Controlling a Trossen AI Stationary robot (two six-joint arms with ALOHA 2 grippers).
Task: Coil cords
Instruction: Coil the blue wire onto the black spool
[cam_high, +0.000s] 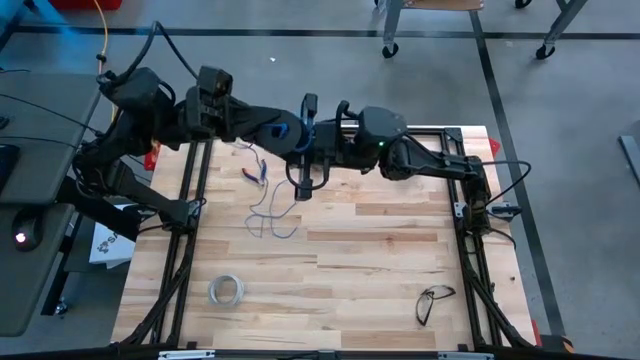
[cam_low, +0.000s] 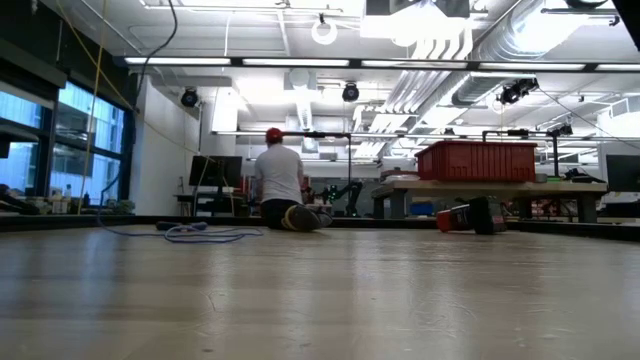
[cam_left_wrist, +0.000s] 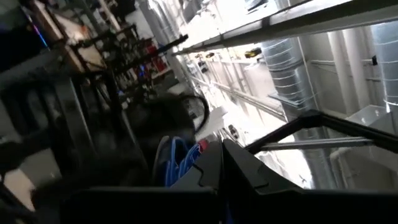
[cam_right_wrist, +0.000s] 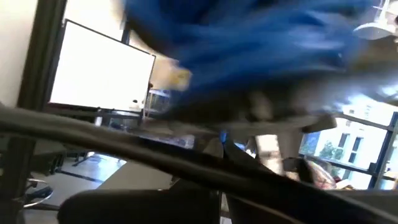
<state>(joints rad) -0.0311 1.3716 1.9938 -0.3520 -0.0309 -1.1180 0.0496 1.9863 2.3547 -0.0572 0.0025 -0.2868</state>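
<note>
We see both arms raised over the far middle of the table (cam_high: 330, 260), their grippers meeting above the boards. The left gripper (cam_high: 290, 130) is closed, and a coil of blue wire (cam_high: 284, 130) sits at its fingertips; in its wrist view the blue loops (cam_left_wrist: 174, 158) lie just beyond the shut fingers (cam_left_wrist: 214, 165). Whether it actually pinches the coil we cannot tell. The right gripper (cam_high: 318, 140) is closed too, touching or nearly touching the same coil, and a blue blur (cam_right_wrist: 249, 37) fills its wrist view. From there the thin wire hangs down and lies in loose loops (cam_high: 268, 215) on the table below the grippers. In the low view those loops (cam_low: 200, 234) rest on the wood, with a seated person (cam_low: 280, 190) beyond. A whitish ring (cam_high: 227, 290) and glasses (cam_high: 432, 300) lie near the front edge.
</note>
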